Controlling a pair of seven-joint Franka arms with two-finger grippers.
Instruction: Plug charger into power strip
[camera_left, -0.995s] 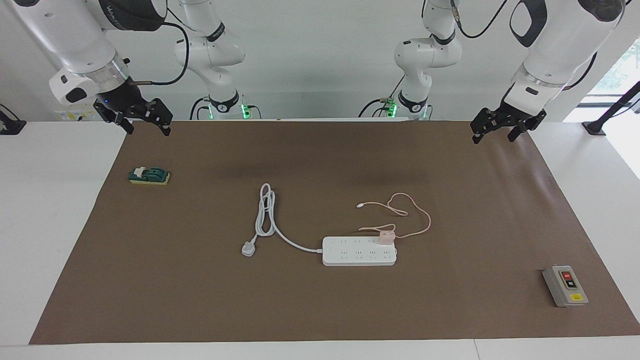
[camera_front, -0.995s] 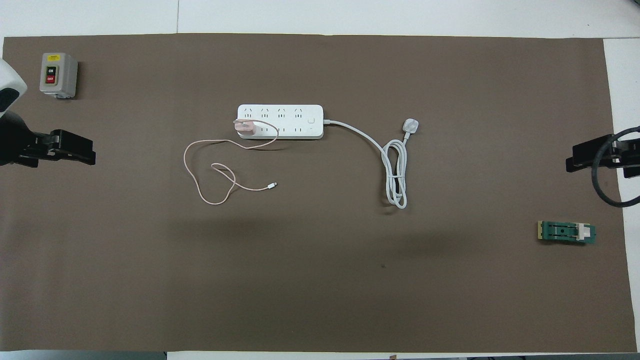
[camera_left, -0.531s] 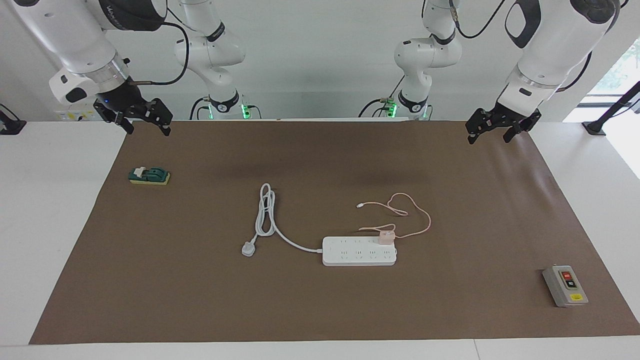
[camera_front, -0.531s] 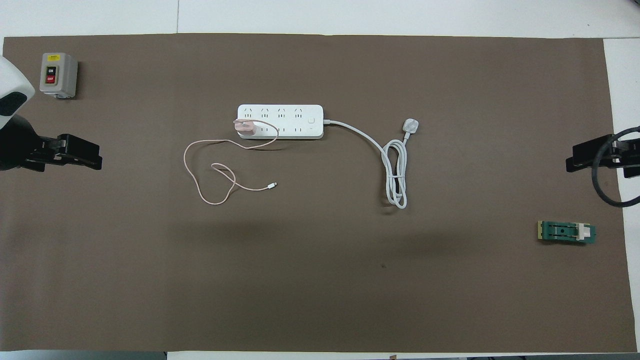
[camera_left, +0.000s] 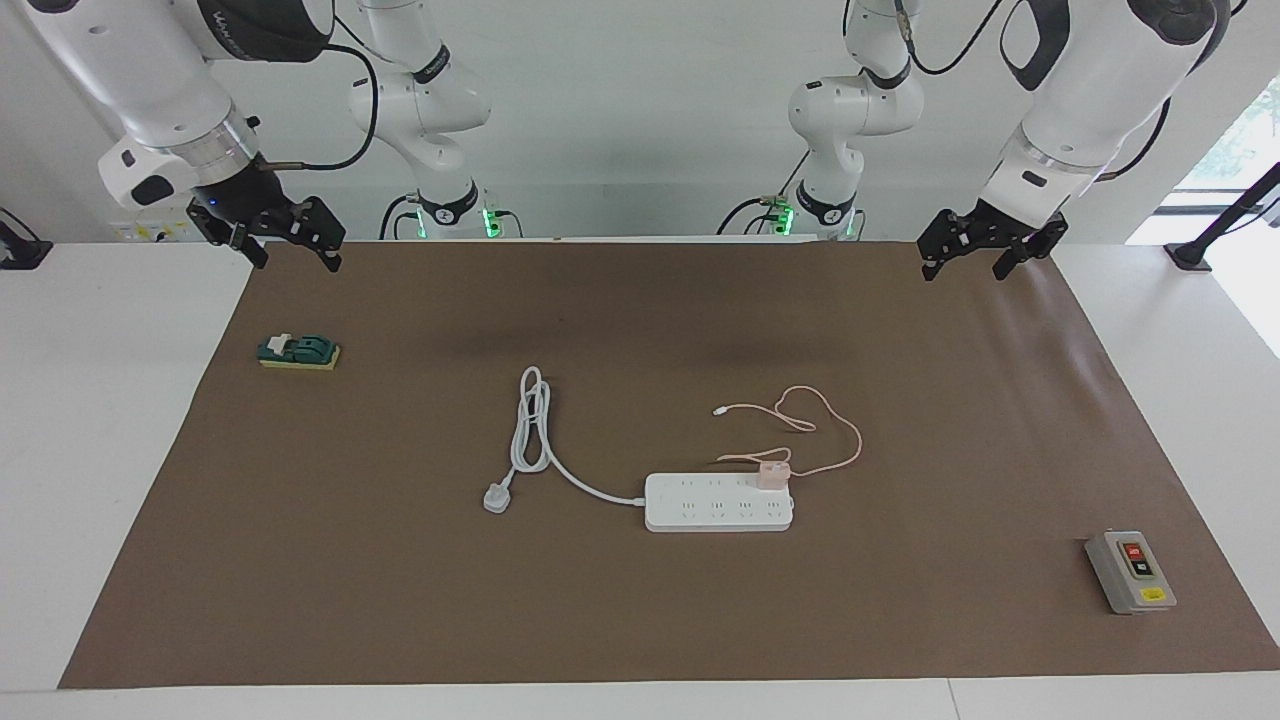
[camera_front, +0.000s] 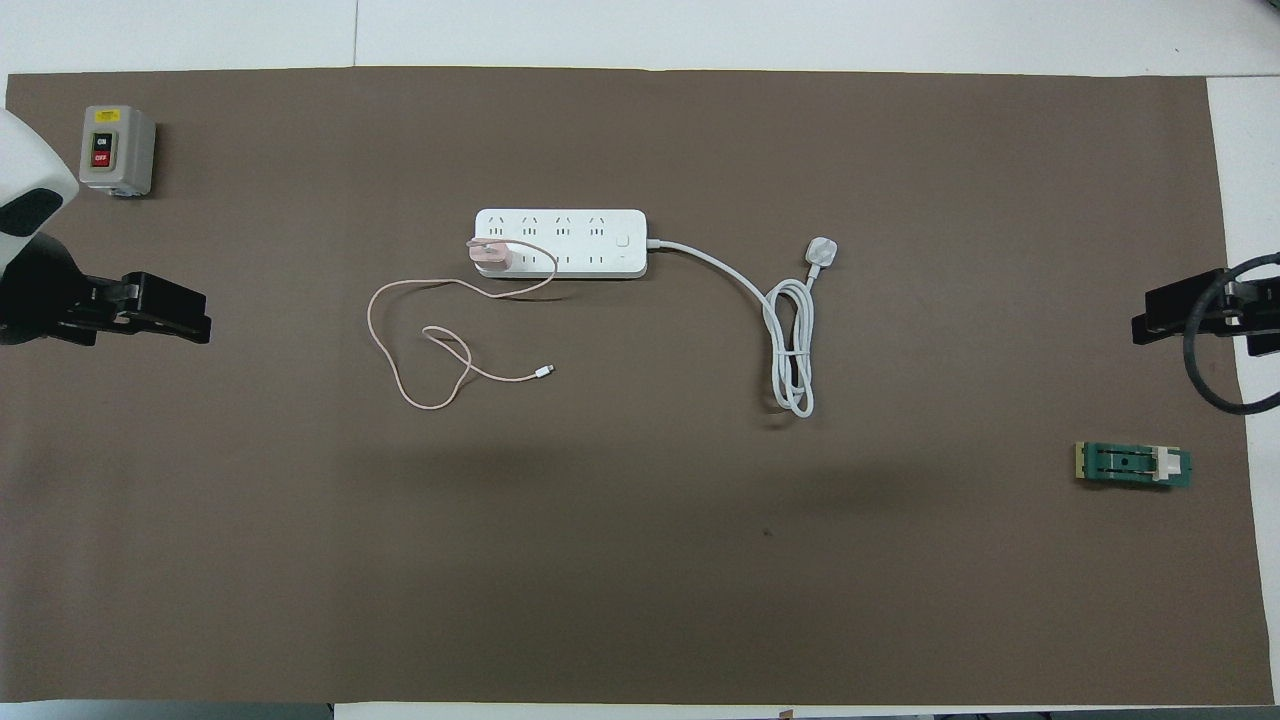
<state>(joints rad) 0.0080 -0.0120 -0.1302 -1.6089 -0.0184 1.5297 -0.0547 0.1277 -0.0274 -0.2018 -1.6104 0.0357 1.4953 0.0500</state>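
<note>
Facing view: big brown paper mat (camera_left: 640, 620) covers the white table (camera_left: 100, 450), nothing on it has shifted over the last second. Only change is the left arm: left gripper (camera_left: 982, 252) has drifted inward from the mat's edge toward the middle of the table, high up over its own end of the mat, about midway between front and back. Overhead agrees, left gripper (camera_front: 150, 312) has crept further in over the mat. Jaws wide apart, holding nothing. Right gripper (camera_left: 290, 236) hasn't budged, waiting above the middle of the mat's edge at its own end, jaws also spread, empty.

Long flat white power strip (camera_left: 718, 502) sits mid-mat, its thick white cord (camera_left: 535, 425) looped toward the right arm's end, finishing in a white three-pin plug (camera_left: 497, 497). Small pale pink cube charger (camera_left: 772, 475) rests on the strip at the end toward the left arm, in the outlet row nearer the robots. Can't tell whether its prongs are seated or it's just lying on top; from overhead the charger (camera_front: 490, 255) looks tipped. Thin pink cable (camera_left: 815, 430) curls loose on the mat, nearer the robots than the strip.

Read: left arm is starting its approach to the charger, well apart from it so far. No contact, plugging not yet done.

Bystanders: grey switch box (camera_left: 1130, 570) and green block (camera_left: 298, 352), both well clear.
</note>
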